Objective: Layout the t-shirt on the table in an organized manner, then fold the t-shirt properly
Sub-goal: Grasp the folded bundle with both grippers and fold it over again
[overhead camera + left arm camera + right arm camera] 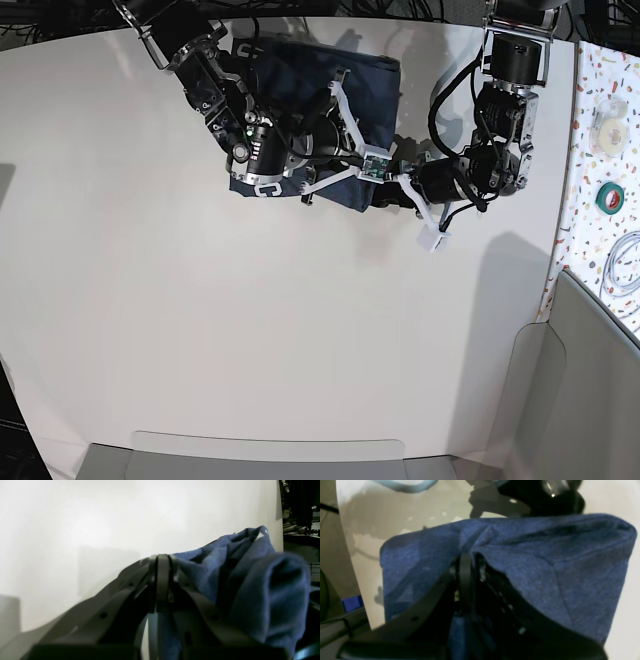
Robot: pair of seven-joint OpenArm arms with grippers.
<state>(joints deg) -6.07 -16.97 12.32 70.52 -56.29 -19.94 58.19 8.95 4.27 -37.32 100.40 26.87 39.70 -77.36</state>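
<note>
1. The table (250, 330) is a broad, plain white matte surface that fills most of the base view; nearly all of it lies bare, with soft grey shadows of the arms falling on it.
2. The t-shirt (375, 85) is held up at the far edge of the table, a compact dark navy panel with a bit of white lettering showing at its near left corner.
3. Along the base view's right side runs a speckled confetti-patterned strip (590, 150) carrying a pale roll (606, 125), a green roll of tape (611, 194) and a coil of white cable (625, 262).
4. The left gripper (162, 585) has its jaws pressed together on a fold of the t-shirt (250, 580), the blue cloth draped over its right side.
5. The right gripper (467, 580) is likewise clamped on the t-shirt (545, 567), which hangs over the fingers and hides most of the tabletop behind.
6. Beyond the table edge, the left wrist view shows dark, cluttered equipment (300, 507).
</note>
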